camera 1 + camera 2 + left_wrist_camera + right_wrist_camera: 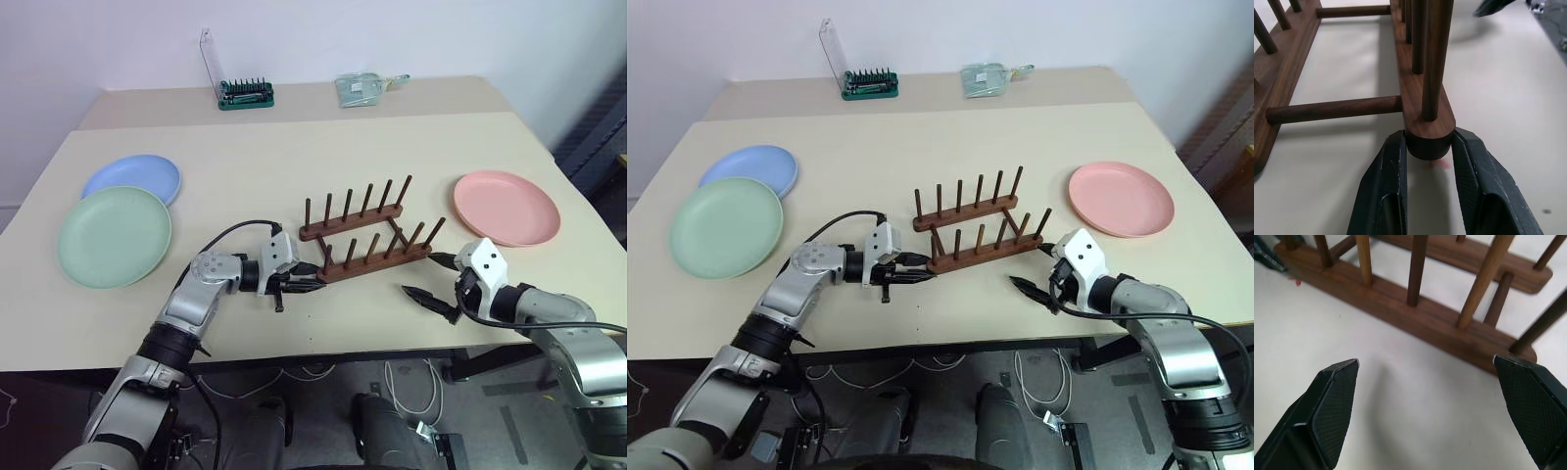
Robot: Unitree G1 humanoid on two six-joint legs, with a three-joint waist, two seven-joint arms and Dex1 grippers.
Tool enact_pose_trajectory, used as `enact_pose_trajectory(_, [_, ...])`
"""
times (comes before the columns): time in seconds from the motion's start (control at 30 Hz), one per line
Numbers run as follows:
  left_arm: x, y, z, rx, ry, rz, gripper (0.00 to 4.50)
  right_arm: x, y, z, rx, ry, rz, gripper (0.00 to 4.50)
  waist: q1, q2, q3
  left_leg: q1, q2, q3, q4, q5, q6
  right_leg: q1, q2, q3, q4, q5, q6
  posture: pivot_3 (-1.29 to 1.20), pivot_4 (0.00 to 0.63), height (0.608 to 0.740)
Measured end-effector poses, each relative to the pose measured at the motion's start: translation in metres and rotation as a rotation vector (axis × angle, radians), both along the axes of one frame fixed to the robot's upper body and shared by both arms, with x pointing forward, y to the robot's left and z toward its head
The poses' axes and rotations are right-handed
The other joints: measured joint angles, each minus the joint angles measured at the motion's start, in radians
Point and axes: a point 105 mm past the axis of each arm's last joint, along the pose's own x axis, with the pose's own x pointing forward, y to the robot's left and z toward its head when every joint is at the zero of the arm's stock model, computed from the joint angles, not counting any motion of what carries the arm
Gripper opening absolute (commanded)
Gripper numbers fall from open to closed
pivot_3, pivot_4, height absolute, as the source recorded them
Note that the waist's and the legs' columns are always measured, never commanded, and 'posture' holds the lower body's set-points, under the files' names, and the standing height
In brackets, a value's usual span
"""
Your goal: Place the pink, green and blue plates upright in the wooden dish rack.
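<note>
Look at your left wrist view first: the left gripper (1429, 147) has its jaws clamped on the rounded end of one base rail of the small dark reddish-brown wooden dish rack (364, 238), a black finger (1387, 186) pressed against each side of that rail. From the head views you can only tell that this gripper sits at the rack's near-left end. Your right wrist view shows the right gripper (1425, 377) with its jaws wide apart and nothing between them, bare worktop (245, 147) beneath, and the rack's near rail just beyond the fingertips without touching them.

The head views give you the layout. The rack stands near the middle of the beige worktop, empty, pegs upright. Its long axis runs from about 8 o'clock to 2 o'clock, the clamped end being the 8 o'clock one. The right gripper (429, 280) hovers at about 4 o'clock from the rack, close to its other end.

The round pink plate (506, 208) lies flat at 3 o'clock from the rack. The round green plate (114, 236) lies flat at 9 o'clock, well apart from the rack, with the round blue plate (132, 179) just behind it and touching or slightly overlapped by it.
</note>
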Motion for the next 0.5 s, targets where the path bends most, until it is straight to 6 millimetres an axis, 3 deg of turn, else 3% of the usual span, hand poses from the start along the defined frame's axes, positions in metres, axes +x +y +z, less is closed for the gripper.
enact_pose_trajectory(0.17, [0.006,0.005,-0.003,0.006,0.02,0.056,3.54,0.001,-0.004,0.003,-0.003,-0.012,-0.012,4.5,0.0,0.0,0.0,0.0,0.0,0.0,0.0,0.0,0.0,0.0,0.0,0.0,0.0,0.0,0.0,0.0,0.15,0.74])
enact_pose_trajectory(0.3, [0.006,0.018,-0.005,0.055,0.011,0.112,3.54,0.0,-0.004,0.003,-0.007,-0.01,-0.01,4.5,-0.002,0.0,0.0,0.001,0.0,0.0,0.0,0.0,0.0,0.0,0.0,0.0,0.0,0.0,0.0,0.0,0.15,0.74])
enact_pose_trajectory(0.33, [0.004,0.021,-0.004,0.06,0.013,0.122,2.88,0.0,-0.004,0.003,-0.007,-0.009,-0.009,4.25,-0.002,0.0,0.0,0.001,0.0,0.0,0.0,0.0,0.0,0.0,0.0,0.0,0.001,0.0,0.0,0.0,0.15,0.74])
enact_pose_trajectory(0.4, [0.0,0.025,-0.003,0.052,0.02,0.132,2.11,0.0,-0.004,0.003,-0.008,-0.007,-0.007,3.7,-0.004,0.0,0.0,0.001,0.001,0.0,0.0,0.0,0.0,0.0,0.0,0.0,0.0,0.0,0.0,0.0,0.15,0.74])
enact_pose_trajectory(0.5, [-0.018,0.031,-0.007,0.041,0.071,0.109,0.56,-0.001,-0.005,0.001,-0.017,0.003,-0.001,2.2,-0.002,0.001,-0.001,0.001,0.001,0.0,-0.001,0.0,0.0,0.0,0.0,0.0,0.001,0.0,0.0,0.0,0.15,0.74])
